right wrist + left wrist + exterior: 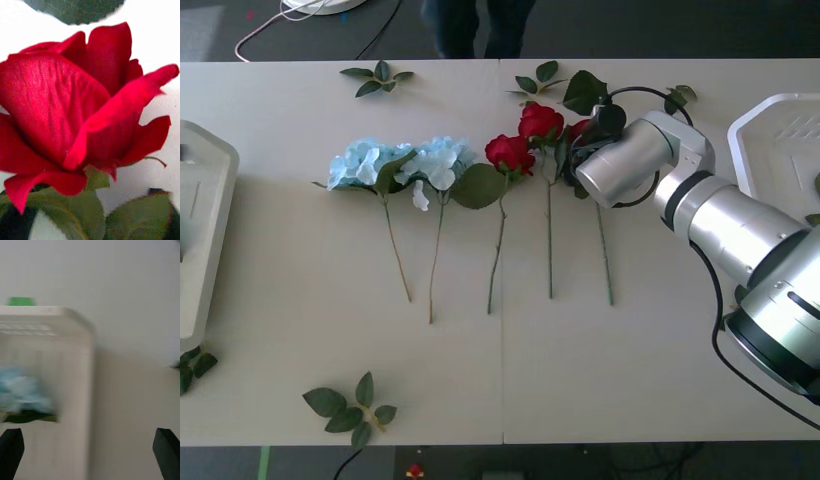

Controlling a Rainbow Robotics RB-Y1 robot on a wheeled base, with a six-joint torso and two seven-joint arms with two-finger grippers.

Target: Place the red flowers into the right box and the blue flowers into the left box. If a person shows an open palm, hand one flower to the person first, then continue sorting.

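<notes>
right gripper [588, 135] over the red flowers [525, 140], grip unclear; left gripper [90, 450] wide open, empty

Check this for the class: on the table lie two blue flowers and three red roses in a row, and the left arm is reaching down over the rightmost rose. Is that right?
Not quite. It is the right arm, not the left, that reaches over the rightmost rose, as the front view shows. The rest holds: two blue flowers and three roses lie in a row on the table.

Flower stems [498, 250] crowd the frame's centre; bare table [630, 370] lies open at lower right, while loose leaf sprigs [350, 408] dot the lower left
</notes>
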